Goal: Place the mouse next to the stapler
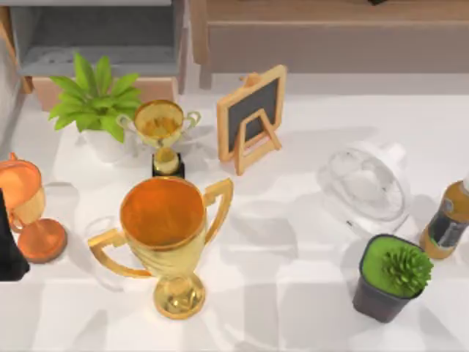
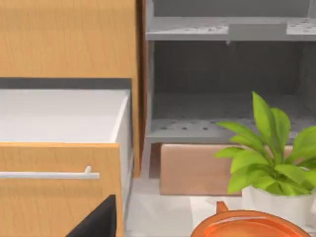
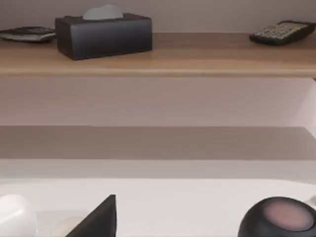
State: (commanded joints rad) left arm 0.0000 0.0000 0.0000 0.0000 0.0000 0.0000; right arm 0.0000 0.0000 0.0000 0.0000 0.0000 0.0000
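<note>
Top view, left to right. The left arm (image 1: pixel 9 246) is a dark shape at the surface's (image 1: pixel 293 293) left edge, just beside the copper trophy (image 1: pixel 29 213); I cannot tell whether its jaws are wide or narrow. Behind stand the leafy plant (image 1: pixel 95 99) and the small gold trophy (image 1: pixel 161 132), with the large gold trophy (image 1: pixel 165 235) nearer the front. Right of centre are the little chalkboard (image 1: pixel 250 117), a clear fan-like housing (image 1: pixel 364 187), the potted succulent (image 1: pixel 392 277) and a bottle (image 1: pixel 447 224).

The right gripper (image 3: pixel 98 222) shows as a dark wedge, jaw state likewise untold, facing a wooden shelf (image 3: pixel 158 64). A dark rounded thing (image 3: pixel 277 217) lies near it; I cannot tell if that is the mouse. Where the mouse and stapler lie cannot be settled from here.

Step in hand, as I judge it: none begun, the arms parked. The next move calls for finding the mouse, then reaching it without knocking over the tall trophies.
</note>
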